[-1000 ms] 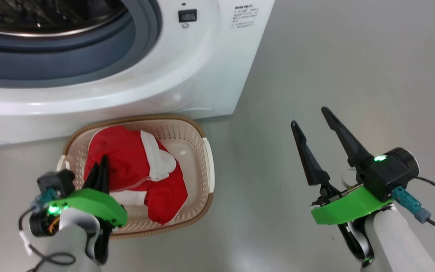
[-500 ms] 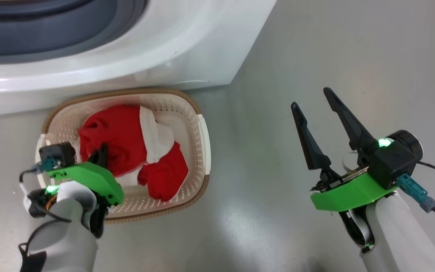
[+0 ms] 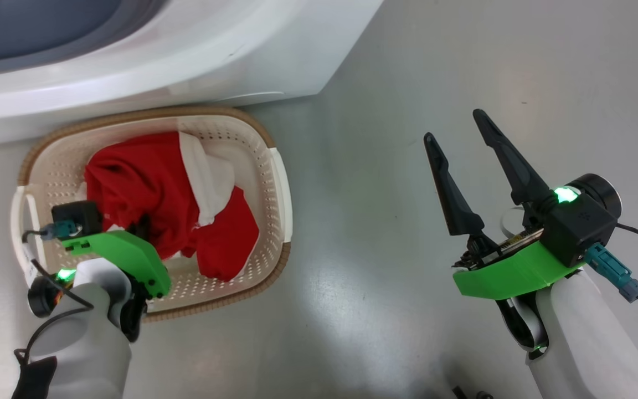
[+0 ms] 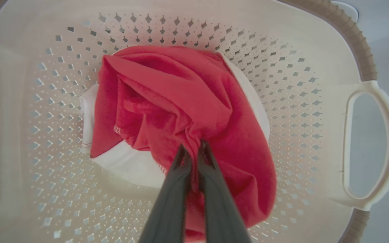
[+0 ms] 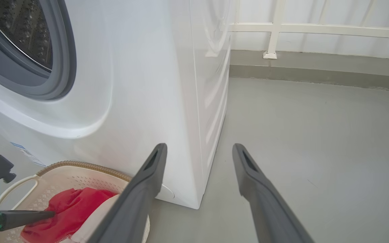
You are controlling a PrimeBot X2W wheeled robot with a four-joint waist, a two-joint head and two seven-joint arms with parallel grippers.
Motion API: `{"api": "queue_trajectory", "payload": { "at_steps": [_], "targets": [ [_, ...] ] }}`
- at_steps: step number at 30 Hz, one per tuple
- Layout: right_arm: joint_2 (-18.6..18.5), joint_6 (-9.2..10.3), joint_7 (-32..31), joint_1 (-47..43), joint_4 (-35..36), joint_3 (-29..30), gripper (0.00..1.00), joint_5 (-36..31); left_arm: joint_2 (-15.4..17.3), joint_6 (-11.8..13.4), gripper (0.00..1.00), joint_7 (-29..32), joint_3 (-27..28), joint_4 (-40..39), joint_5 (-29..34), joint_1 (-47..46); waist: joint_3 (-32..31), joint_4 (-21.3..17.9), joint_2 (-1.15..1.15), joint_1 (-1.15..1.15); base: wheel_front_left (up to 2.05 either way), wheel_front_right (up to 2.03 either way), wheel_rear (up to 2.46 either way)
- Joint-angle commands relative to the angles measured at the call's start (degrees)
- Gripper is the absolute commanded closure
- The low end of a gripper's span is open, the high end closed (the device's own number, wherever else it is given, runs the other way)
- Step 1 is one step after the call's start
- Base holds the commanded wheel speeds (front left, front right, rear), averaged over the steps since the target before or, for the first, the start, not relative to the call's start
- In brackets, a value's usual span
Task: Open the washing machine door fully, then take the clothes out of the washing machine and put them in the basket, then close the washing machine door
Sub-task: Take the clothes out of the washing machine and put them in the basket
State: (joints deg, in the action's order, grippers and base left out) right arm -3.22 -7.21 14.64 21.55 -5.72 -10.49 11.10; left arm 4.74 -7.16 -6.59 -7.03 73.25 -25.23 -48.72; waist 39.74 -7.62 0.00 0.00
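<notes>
While left gripper (image 4: 193, 149) pinches clothes (image 4: 181, 91) inside basket (image 3: 130, 115), right gripper (image 3: 454, 125) hangs wide over glossy grey floor (image 3: 385, 166); basket by washer (image 3: 214, 55) front, white wall (image 5: 319, 13) behind.

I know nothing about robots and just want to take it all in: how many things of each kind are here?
washing machine: 1
basket: 1
heap of red clothes: 1
end effectors: 2, the left end effector and the right end effector
total: 5

washing machine (image 3: 230, 50) seemingly mostly off-frame
</notes>
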Motion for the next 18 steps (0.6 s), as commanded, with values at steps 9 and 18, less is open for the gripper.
{"api": "queue_trajectory", "payload": {
  "at_steps": [9, 18],
  "targets": [
    [0.34, -0.28, 0.36, -0.72, 0.6, -0.62, 0.0, 0.65, 2.58, -0.2, 0.0, -3.4, 0.5, 0.22, -0.43, 0.54, -0.49, -0.46, 0.0, 0.0, 0.0, 0.0, 0.0],
    [0.34, -0.28, 0.36, -1.4, -0.07, 0.38, 0.0, 0.03, 2.48, -0.28, 0.0, -7.34, -0.33, -0.31, -0.85, 2.23, -4.48, -0.12, 0.0, 0.0, 0.0, 0.0, 0.0]
  ]
}}
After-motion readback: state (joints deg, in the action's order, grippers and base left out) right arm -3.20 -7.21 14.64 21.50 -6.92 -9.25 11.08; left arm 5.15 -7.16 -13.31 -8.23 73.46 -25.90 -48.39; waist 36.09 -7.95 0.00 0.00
